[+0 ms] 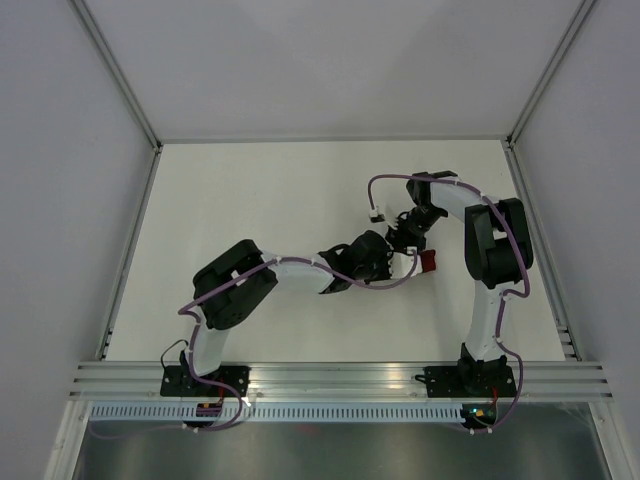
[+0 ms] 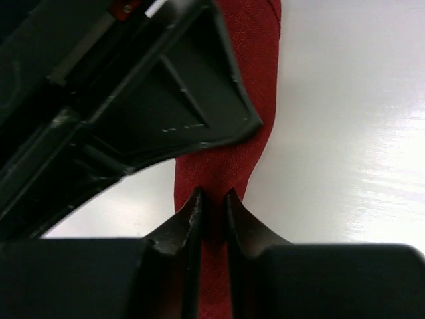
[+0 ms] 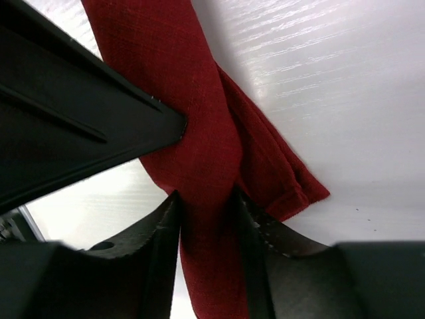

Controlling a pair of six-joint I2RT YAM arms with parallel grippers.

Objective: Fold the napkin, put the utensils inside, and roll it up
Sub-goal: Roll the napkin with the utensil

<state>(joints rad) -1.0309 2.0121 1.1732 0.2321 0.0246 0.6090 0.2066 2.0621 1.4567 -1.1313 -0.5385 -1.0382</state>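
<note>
Okay, left gripper (image 2: pixel 212 199) sits on the napkin's nearer part, jaws pinched on a thin fold of the napkin (image 2: pixel 249 80), which lies bunched into a narrow strip on the table (image 2: pixel 352 133). Further along it, the right gripper (image 3: pixel 207 212) straddles the thicker roll, cloth touching both fingers; squeezing or not, can't tell. Risk: an uneven pull unrolls it, since a loose corner sticks out. No utensils visible.

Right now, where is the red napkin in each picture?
Top external: napkin, a small red scrap right of centre.
Left wrist: napkin runs from top centre to bottom edge.
Right wrist: napkin slants from top left to bottom centre.
Shared landmark: the white table.
</note>
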